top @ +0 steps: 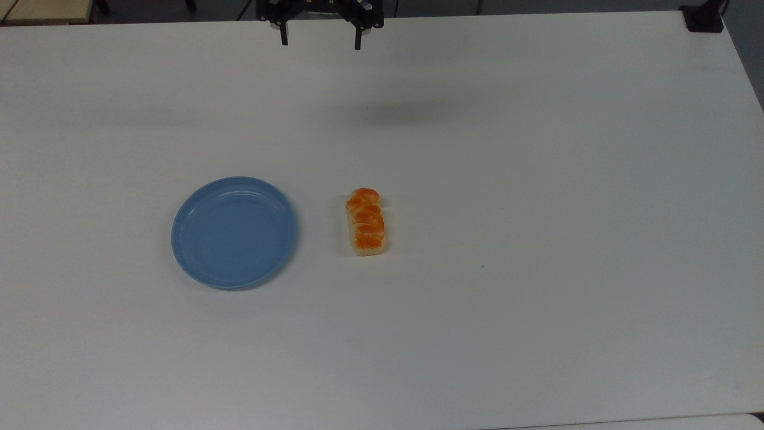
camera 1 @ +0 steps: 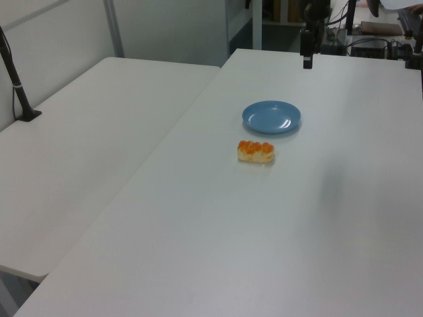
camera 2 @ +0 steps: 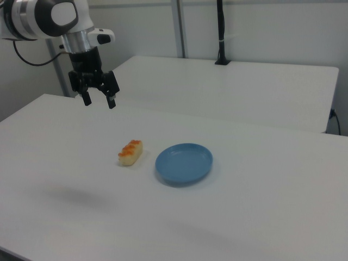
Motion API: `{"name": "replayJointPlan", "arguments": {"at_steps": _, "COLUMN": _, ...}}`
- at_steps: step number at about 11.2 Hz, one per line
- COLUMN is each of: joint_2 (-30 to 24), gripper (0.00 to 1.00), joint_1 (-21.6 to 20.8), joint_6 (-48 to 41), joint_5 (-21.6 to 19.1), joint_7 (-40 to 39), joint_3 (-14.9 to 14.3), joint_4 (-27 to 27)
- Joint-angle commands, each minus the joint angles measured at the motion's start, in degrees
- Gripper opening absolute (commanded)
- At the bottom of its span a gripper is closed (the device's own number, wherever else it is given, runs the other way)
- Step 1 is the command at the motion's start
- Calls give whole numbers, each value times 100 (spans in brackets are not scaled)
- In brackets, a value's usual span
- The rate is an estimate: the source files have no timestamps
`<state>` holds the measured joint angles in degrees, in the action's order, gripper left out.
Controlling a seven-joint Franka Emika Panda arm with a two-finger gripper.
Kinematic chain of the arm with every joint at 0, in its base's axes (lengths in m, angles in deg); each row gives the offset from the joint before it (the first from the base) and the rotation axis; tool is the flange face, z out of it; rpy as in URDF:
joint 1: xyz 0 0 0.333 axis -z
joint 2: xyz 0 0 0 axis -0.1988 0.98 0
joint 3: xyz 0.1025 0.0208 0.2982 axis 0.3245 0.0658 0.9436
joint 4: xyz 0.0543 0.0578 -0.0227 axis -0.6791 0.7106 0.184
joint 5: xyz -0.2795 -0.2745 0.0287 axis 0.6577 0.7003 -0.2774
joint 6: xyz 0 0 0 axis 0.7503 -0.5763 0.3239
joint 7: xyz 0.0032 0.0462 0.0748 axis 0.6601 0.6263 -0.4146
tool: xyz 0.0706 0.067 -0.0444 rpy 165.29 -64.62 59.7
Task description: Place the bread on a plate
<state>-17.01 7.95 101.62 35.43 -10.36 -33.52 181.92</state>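
Gripper held high, fingers spread

The gripper (camera 2: 99,101) is carried pointing straight down, its two black fingers (top: 285,34) set wide apart and holding nothing. In the right view, the arm (camera 2: 49,16) is seen at 10 o'clock.

Bread (top: 366,222): lumpy orange-brown top with a slight glaze, pale matt sides. Plate (top: 234,233): smooth light-blue plastic, faintly glossy. Table (top: 537,239): smooth matt white surface. Gripper (camera 2: 98,100): black matt fingers below a glossy white arm casing.
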Motion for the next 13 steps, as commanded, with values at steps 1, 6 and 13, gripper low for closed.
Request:
{"name": "replayJointPlan", "arguments": {"at_steps": 1, "joint_2": -92, "gripper": 100, "joint_1": -79, "joint_6": -13, "joint_5": -117, "joint_7": 50, "joint_3": -94, "joint_4": 94}}
{"name": "replayJointPlan", "arguments": {"at_steps": 6, "joint_2": -57, "gripper": 100, "joint_1": -79, "joint_6": 22, "joint_5": -117, "joint_7": 33, "joint_3": -94, "joint_4": 94}}
{"name": "replayJointPlan", "arguments": {"at_steps": 13, "joint_2": 451, "gripper": 100, "joint_1": -176, "joint_6": 820, "joint_5": -126, "joint_7": -29, "joint_3": -94, "joint_4": 120}}
